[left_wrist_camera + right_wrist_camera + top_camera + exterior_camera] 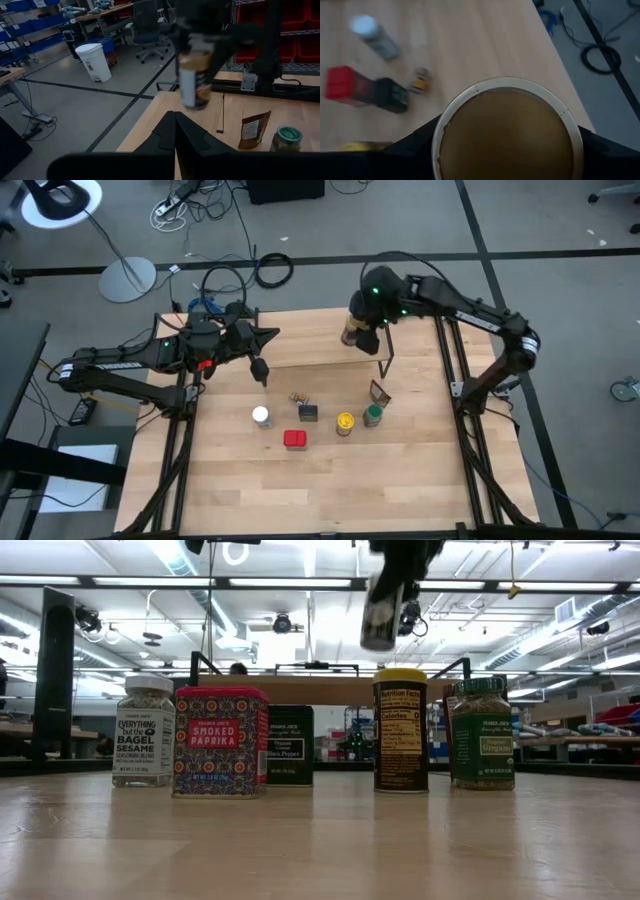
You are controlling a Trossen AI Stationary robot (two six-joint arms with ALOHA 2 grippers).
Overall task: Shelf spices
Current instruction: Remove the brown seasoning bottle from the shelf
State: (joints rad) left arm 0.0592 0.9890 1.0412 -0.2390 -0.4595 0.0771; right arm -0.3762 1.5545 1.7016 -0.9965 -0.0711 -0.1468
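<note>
My right gripper (358, 330) is shut on a tan-lidded spice jar (195, 80) with a white label, held in the air over the far right end of the shelf (310, 352), a narrow light board on black legs. On the table in front of the shelf stand a white-lidded jar (260, 416), a dark tin (307, 413), a red tin (294, 439), a yellow-lidded jar (345, 423), a green-lidded jar (373, 415) and a brown container (379, 392). A small jar (299, 398) lies on its side. My left gripper (262, 376) hangs shut and empty above the table's left part. My right gripper pinches the jar between its two fingers (420, 142), one on each side just below the lid (507, 130). The fingers slant down from above. The jar hangs below them (383, 610), nearly upright, lifted clear of the shelf and the table.
The spices on the table stand in a loose row at mid-table. The shelf's board (300, 690) spans the far side behind them. Bare wood lies toward the near edge (320, 500). Black frame rails (470, 460) run along both table sides.
</note>
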